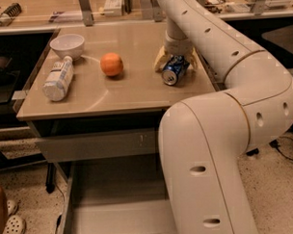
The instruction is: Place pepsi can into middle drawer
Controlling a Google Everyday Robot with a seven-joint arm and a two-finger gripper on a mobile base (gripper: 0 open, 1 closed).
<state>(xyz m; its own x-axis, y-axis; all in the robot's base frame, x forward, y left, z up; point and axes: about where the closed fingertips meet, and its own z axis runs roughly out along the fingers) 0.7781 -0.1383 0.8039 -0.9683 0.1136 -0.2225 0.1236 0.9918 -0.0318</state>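
The pepsi can (172, 72), blue with a silver end, lies on its side on the right part of the tan table top (131, 93). My gripper (176, 63) reaches down from the long white arm and sits right over the can, open, with one pale finger (160, 58) on each side of it. The middle drawer (116, 211) is pulled out below the table, and its flat grey floor shows with nothing on it. My arm's big white elbow covers the drawer's right part.
An orange (111, 64), a white bowl (67, 44) and a white-labelled plastic bottle (58, 78) lying on its side are on the table's left half. A shut grey drawer front (99, 144) sits under the table top. Shoes (13, 228) lie on the floor at the lower left.
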